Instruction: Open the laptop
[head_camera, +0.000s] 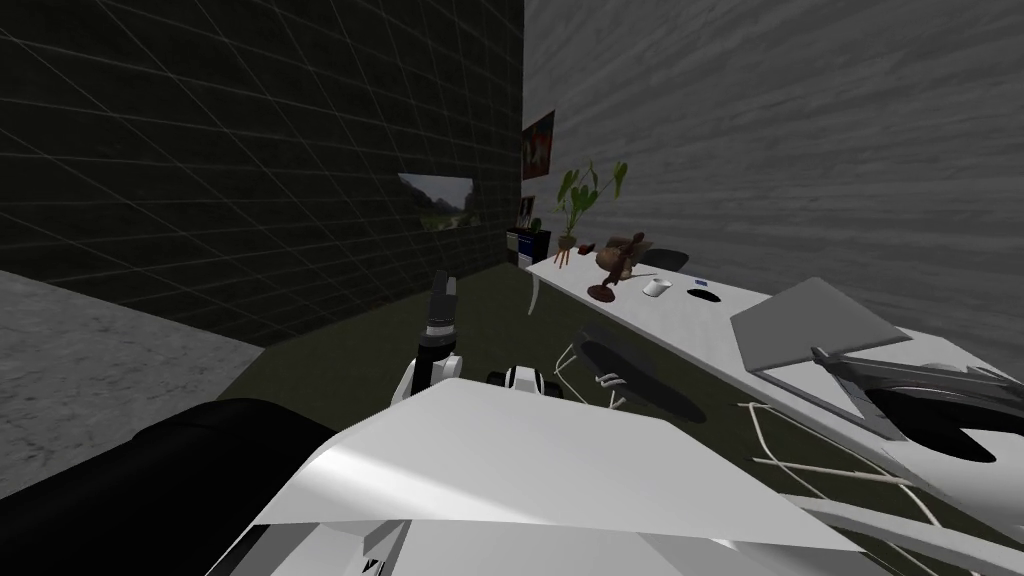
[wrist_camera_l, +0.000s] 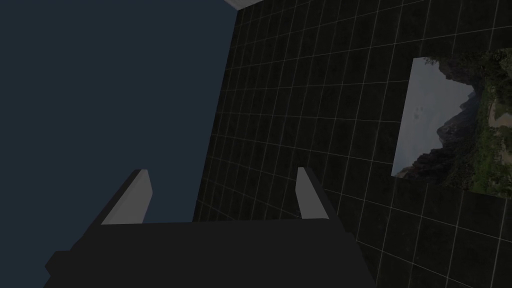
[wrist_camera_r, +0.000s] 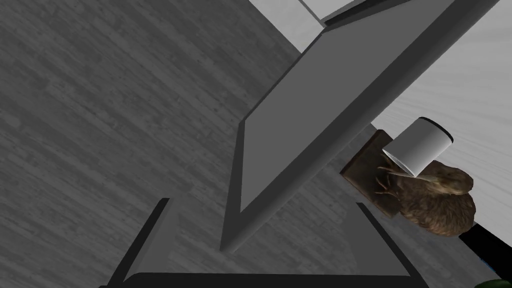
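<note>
Left gripper (wrist_camera_l: 222, 172) has two thin, light grey blade fingers (wrist_camera_l: 137, 200) with dark outer edges, rising from a flat dark box (wrist_camera_l: 210, 255). Right gripper (wrist_camera_r: 262, 205) looks the same. Left forearm (head_camera: 441, 310) is dark with a grey band, above white shells and dark joints

A brown bird (head_camera: 615, 262) on a dark base stands near the far end of my white table (head_camera: 680, 325), set back toward the grey wall. A white cup (head_camera: 655, 288) sits just beside it. A small black disc (head_camera: 705, 294) lies near the cup. A green plant (head_camera: 585, 195) stands at the table's far end. A poster (head_camera: 538, 145) hangs on the grey wall (head_camera: 800, 130) above it. A hill picture (head_camera: 437, 198) hangs on the dark tiled wall (head_camera: 250, 150).
</note>
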